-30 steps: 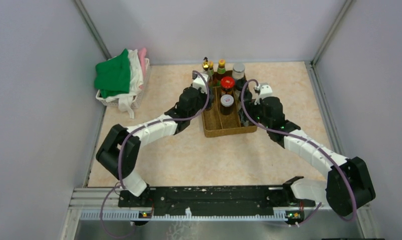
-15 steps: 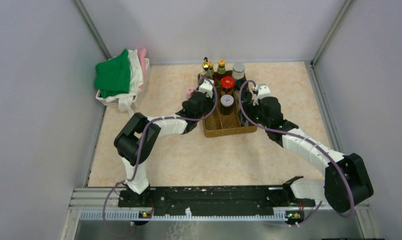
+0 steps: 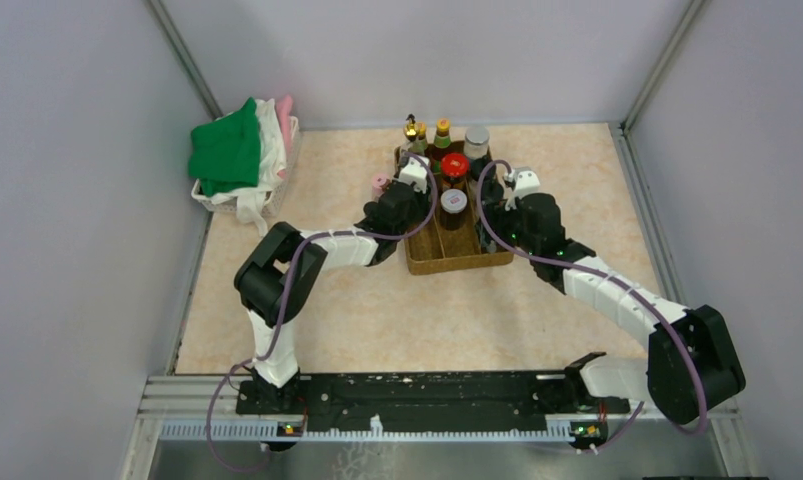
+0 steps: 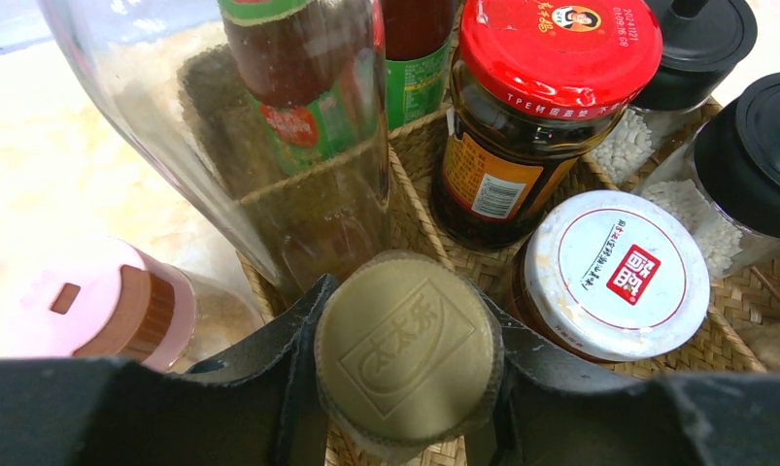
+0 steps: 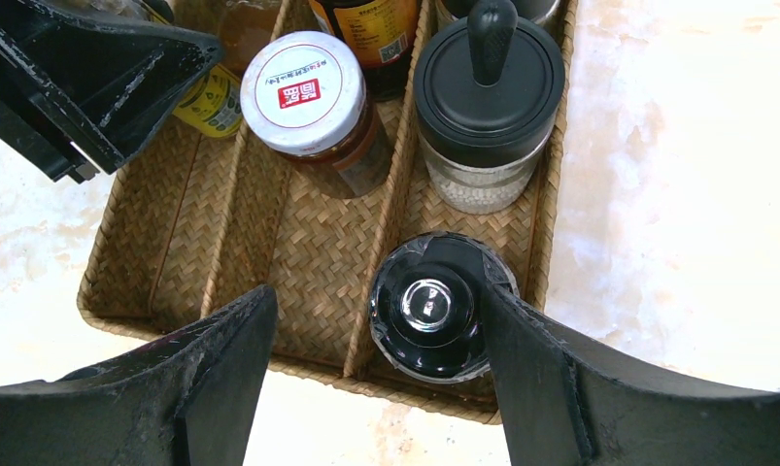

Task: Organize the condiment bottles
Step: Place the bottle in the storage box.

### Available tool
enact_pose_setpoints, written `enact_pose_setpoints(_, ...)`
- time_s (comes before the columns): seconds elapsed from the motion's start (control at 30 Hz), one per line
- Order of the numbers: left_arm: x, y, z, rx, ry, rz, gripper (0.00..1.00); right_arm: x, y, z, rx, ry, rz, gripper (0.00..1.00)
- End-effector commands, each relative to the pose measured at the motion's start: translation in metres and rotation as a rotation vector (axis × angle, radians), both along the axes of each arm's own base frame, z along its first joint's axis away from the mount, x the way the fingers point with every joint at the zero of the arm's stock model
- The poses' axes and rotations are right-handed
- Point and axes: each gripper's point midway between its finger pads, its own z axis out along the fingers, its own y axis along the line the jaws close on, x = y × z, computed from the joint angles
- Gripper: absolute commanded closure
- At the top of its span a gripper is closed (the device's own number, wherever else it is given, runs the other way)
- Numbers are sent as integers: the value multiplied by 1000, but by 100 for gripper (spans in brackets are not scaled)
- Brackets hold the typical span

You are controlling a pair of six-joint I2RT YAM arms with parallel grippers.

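Note:
My left gripper [image 4: 405, 313] is shut on a gold-capped bottle [image 4: 405, 354] that stands in the left lane of the brown woven tray [image 4: 415, 209]. A tall clear bottle [image 4: 269, 146] rises just beyond it. A red-capped jar [image 4: 551, 58], a white-capped jar [image 4: 614, 272] and two black-capped jars [image 4: 764, 136] fill the tray to the right. A pink-capped bottle [image 4: 94, 301] stands outside the tray on the left. My right gripper [image 5: 376, 359] is open over the tray's near end; a black-capped jar [image 5: 429, 306] sits in the right lane against its right finger [image 5: 541, 369].
A white basket of green, white and pink cloths [image 3: 242, 160] stands at the back left. More bottles, with yellow [image 3: 442, 127] and silver [image 3: 476, 137] caps, stand at the tray's far end. Grey walls enclose the table on three sides.
The left arm has come down and a little to the right at the tray's left lane, uncovering the pink-capped bottle. The right arm has barely moved.

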Motion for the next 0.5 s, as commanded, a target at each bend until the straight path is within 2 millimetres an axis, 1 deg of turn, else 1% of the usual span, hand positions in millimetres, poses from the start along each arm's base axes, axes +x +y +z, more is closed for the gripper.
enact_pose_setpoints(0.0,13,-12,51,-105,-119,2,68,3,3,2,13,-18,15,24)
enact_pose_setpoints(0.23,13,-12,50,-109,-111,5,58,1,4,1,16,-14,20,24)
enact_pose_setpoints(0.3,13,-13,50,-113,-108,1,53,1,4,1,15,-14,18,24)
enact_pose_setpoints(0.37,12,-13,50,-113,-105,-1,52,1,4,0,15,-12,20,24)
enact_pose_setpoints(0.43,11,-14,48,-112,-97,-8,48,1,4,0,16,-12,21,24)
enact_pose_setpoints(0.47,10,-15,49,-112,-95,-10,48,1,4,0,16,-12,21,24)
